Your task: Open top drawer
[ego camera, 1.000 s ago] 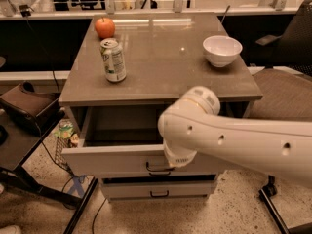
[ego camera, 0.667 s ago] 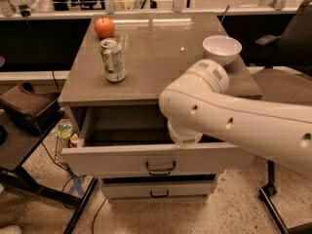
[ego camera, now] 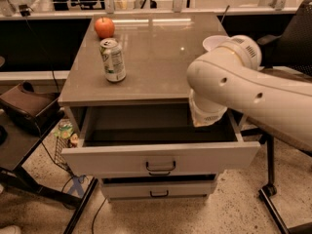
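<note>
The top drawer (ego camera: 161,156) of the grey cabinet stands pulled out towards me. Its light grey front carries a small black bar handle (ego camera: 161,167), and its shallow dark interior (ego camera: 141,126) looks empty. My white arm (ego camera: 229,82) reaches in from the right and hangs above the drawer's right rear corner. Its lower end (ego camera: 207,113) is a little below the cabinet top's front edge. My gripper is in view at the arm's lower end, and nothing touches the handle.
On the cabinet top (ego camera: 156,57) stand a red apple (ego camera: 104,27), a green-and-white can (ego camera: 113,60) and a white bowl (ego camera: 214,42), partly behind my arm. A shorter drawer (ego camera: 158,189) below is shut. A black chair (ego camera: 292,38) is at the right, and a dark stand (ego camera: 24,130) at the left.
My arm has lifted away from the drawer's handle and swung up and to the right. The drawer stays pulled out.
</note>
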You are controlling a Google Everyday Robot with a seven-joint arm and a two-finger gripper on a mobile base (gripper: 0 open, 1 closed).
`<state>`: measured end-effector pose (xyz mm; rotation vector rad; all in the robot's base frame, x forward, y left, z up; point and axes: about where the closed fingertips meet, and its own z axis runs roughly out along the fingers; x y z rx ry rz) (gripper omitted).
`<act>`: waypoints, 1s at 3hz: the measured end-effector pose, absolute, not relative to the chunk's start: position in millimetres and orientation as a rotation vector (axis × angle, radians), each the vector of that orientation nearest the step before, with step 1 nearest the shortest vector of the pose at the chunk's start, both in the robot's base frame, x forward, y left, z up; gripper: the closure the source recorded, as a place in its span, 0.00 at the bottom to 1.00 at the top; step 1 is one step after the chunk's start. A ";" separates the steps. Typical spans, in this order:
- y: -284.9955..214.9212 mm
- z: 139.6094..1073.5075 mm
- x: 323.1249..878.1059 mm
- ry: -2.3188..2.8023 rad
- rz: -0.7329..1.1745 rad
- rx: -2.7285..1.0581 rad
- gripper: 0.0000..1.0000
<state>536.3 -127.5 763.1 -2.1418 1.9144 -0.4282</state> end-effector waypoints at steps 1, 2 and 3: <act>-170.8 736.9 544.6 1.993 -0.373 -2.054 1.00; -170.8 737.0 544.5 1.993 -0.373 -2.054 1.00; -164.0 709.4 534.8 2.014 -0.335 -2.074 1.00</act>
